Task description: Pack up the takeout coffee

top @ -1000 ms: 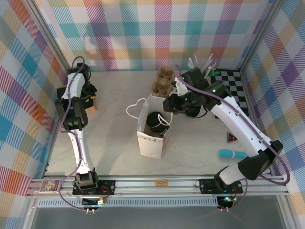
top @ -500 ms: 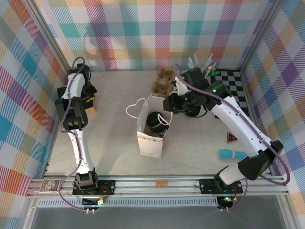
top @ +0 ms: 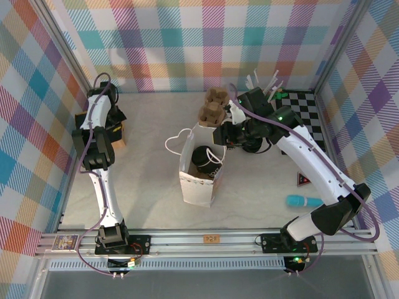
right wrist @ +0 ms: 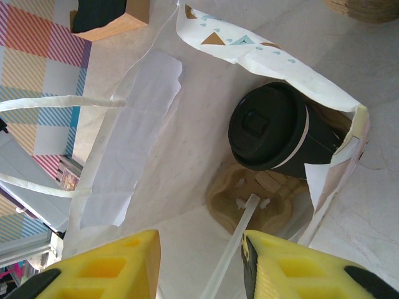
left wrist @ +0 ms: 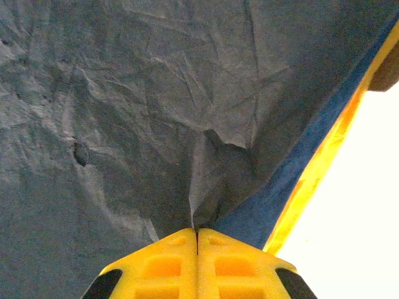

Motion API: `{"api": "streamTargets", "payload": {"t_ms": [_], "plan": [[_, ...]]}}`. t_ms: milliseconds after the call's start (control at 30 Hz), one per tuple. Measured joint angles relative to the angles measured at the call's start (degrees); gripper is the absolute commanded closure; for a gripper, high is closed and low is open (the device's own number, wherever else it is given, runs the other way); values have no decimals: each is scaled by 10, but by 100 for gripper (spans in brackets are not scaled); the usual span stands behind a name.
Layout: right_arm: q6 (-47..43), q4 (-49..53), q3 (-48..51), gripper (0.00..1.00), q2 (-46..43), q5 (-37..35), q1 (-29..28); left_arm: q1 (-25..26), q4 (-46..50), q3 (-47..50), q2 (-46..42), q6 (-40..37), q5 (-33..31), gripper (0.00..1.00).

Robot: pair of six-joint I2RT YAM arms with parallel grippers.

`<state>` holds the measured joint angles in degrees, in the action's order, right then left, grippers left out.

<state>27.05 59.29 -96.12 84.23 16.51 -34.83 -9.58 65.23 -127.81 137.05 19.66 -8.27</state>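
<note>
The takeout coffee (right wrist: 268, 128), a dark cup with a round black lid, lies tilted inside the open white paper bag (right wrist: 143, 124) on a pulp cup carrier (right wrist: 249, 205). From above, the coffee (top: 202, 156) shows in the mouth of the bag (top: 196, 187) at mid-table. My right gripper (right wrist: 199, 240) hangs open over the bag's mouth, and a thin white strip runs up along its right finger. It sits at the bag's far right rim (top: 223, 134). My left gripper (left wrist: 197, 230) is shut, its tips against a crease in a dark grey wrinkled sheet (left wrist: 124, 93), far left by a brown box (top: 116, 124).
A stack of pulp carriers (top: 212, 106) stands just behind the bag. A checkered mat (top: 305, 112) and white utensils (top: 262, 84) are at the back right. A teal object (top: 303, 200) lies near the right front. Plaid walls enclose the table.
</note>
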Motion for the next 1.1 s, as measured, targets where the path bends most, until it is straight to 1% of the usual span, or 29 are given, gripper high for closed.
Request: {"api": "streamTargets", "payload": {"t_ms": [167,467,667,800,967,1100], "plan": [[0,-2,-1,60,0,0,0,0,7,-17,-16,0,0,96],[-3,-1,-30,60,0,-2,0,0,9,-53,-92,4,3,99],[-7,-1,-39,60,0,-7,0,0,9,-83,-145,7,23,100],[-9,-1,-39,60,-2,-26,0,0,9,-90,-187,16,53,100],[-9,2,-42,58,-16,-72,3,0,9,-98,-240,22,102,100],[-7,4,-45,59,-39,-112,17,1,8,-106,-281,25,152,100]]}}
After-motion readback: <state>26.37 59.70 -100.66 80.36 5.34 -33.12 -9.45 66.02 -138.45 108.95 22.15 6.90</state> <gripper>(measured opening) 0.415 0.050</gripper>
